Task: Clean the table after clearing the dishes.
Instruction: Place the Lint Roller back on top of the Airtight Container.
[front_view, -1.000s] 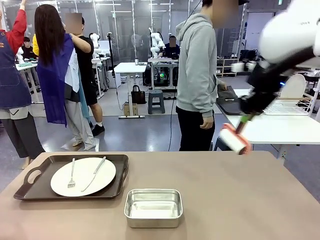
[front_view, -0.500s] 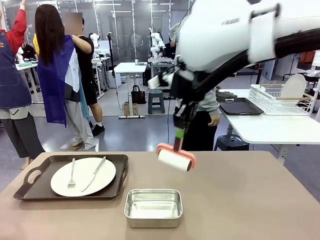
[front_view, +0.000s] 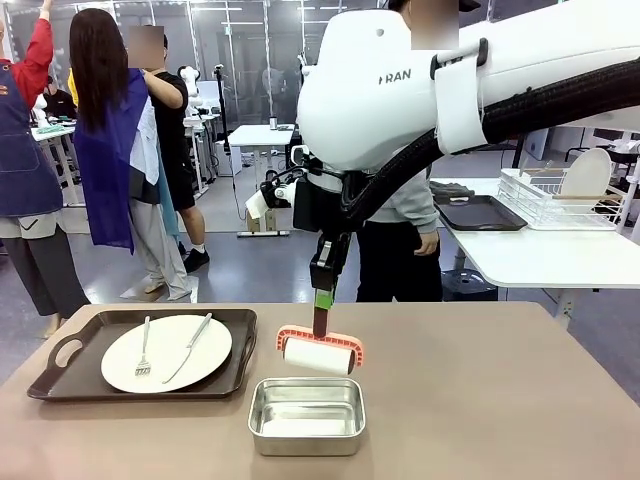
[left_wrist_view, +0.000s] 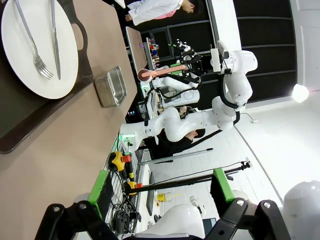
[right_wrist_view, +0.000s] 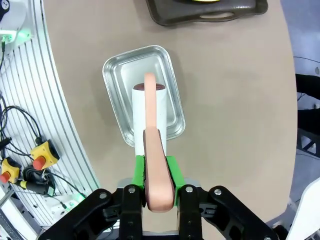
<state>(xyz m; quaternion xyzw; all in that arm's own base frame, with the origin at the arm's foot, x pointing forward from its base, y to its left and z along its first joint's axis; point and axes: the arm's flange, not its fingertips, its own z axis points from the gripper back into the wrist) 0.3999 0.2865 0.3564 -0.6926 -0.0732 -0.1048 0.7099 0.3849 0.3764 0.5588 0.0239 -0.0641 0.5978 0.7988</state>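
You see the dishes (front_view: 168, 338) by the worktop's (front_view: 480, 400) left edge, well apart from the right end effector (front_view: 322, 300). It is clamped on a lint roller (front_view: 318, 356). The left end effector (left_wrist_view: 161, 189) stands wide open and empty.

Right wrist view: the top edge cuts off the tray (right_wrist_view: 252, 8), and the roller (right_wrist_view: 150, 125) covers the middle of the pan (right_wrist_view: 117, 75). Front view: the right arm (front_view: 400, 90) hides most of the person (front_view: 405, 215). Left wrist view: the plate (left_wrist_view: 22, 45) runs off the top and left edges

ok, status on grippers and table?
Left gripper open, empty. Right gripper shut on coral-handled lint roller above steel pan. White plate, brown tray uncleared on taupe table.
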